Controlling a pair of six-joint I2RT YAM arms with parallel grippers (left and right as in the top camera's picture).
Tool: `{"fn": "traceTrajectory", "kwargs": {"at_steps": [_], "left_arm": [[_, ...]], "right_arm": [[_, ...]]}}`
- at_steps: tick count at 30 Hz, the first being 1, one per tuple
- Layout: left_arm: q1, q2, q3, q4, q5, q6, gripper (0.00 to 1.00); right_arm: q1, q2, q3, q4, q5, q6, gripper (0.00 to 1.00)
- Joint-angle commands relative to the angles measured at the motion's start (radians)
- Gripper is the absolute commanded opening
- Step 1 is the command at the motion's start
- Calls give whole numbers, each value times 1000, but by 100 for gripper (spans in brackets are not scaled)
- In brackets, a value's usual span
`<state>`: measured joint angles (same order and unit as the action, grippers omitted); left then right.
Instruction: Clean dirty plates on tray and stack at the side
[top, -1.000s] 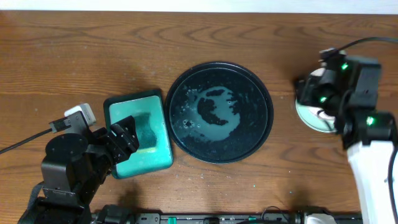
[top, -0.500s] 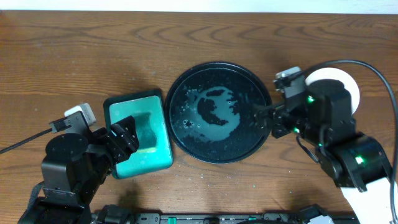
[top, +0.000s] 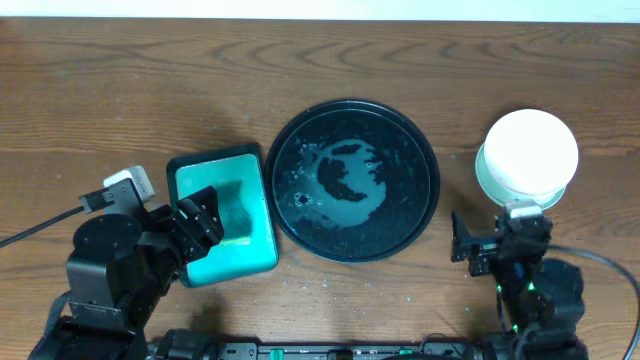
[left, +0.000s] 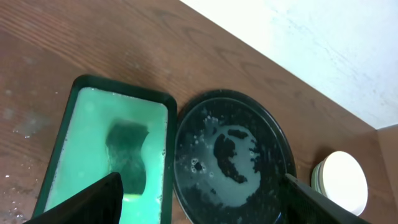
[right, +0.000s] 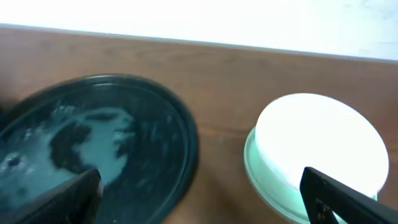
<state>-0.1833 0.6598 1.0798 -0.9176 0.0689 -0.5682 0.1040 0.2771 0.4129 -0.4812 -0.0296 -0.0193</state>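
Plates (top: 527, 150): stacked on tabletop (top: 150, 80), white on top, right of tray (top: 405, 215).
Left jaws: released, empty.
Right jaws: released, empty.

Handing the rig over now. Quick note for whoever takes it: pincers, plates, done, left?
Left pincer: open, empty, over the teal sponge tray, sponge inside it.
Right pincer: open, empty, on the near side of the plates, not touching them.
Plates: stacked right of the black tray, white on top, mint green beneath; count unclear.
Done: no plate on the tray, only wet smears.
Left: probably nothing; confirm the stack's count.
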Motion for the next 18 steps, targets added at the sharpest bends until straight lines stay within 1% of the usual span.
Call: {"fn": "traceTrajectory", "kwargs": {"at_steps": [1, 5, 6, 8, 10, 18], "left_arm": [[5, -2, 16, -2, -9, 14, 79], [5, -2, 16, -2, -9, 14, 79], [5, -2, 16, -2, -9, 14, 79], [5, -2, 16, -2, -9, 14, 79], [5, -2, 16, -2, -8, 14, 79], [5, -2, 16, -2, -9, 14, 79]], "right_arm": [[-47, -129, -148, 122, 2, 16, 99], [-55, -278, -291, 242, 3, 15, 99], [-58, -264, -344, 347, 4, 14, 99], [-58, -273, -413, 444, 5, 14, 99], [-57, -272, -408, 410, 6, 14, 99], [-57, -271, -407, 410, 6, 14, 99]]}}
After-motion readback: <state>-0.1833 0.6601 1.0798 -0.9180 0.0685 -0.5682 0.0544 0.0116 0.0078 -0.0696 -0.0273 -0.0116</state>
